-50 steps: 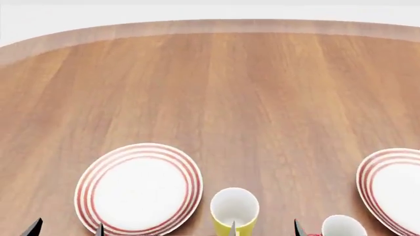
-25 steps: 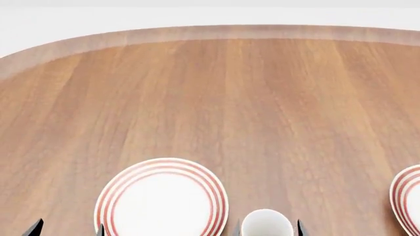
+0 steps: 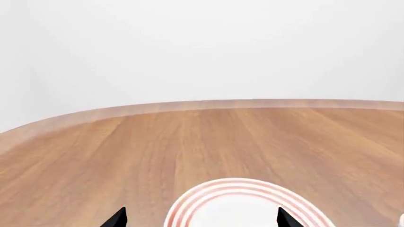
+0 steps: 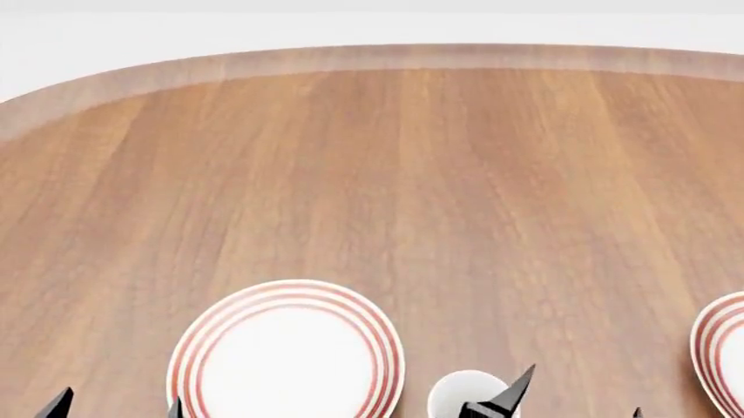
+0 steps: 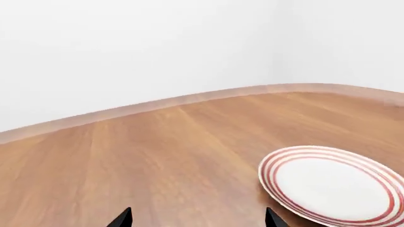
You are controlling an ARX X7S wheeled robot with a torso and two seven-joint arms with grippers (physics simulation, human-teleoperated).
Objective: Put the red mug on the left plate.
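No red mug visible in any view; cannot give its bearing or handle axis. Only a white mug rim (image 4: 448, 396) just right of left plate (image 4: 287, 353), outer colour hidden, so unconfirmed. Right gripper (image 4: 581, 394) spread wide, empty, just right of that rim, so probably the nearer arm. Left gripper (image 4: 117, 406) wide too, empty, at plate's left edge.
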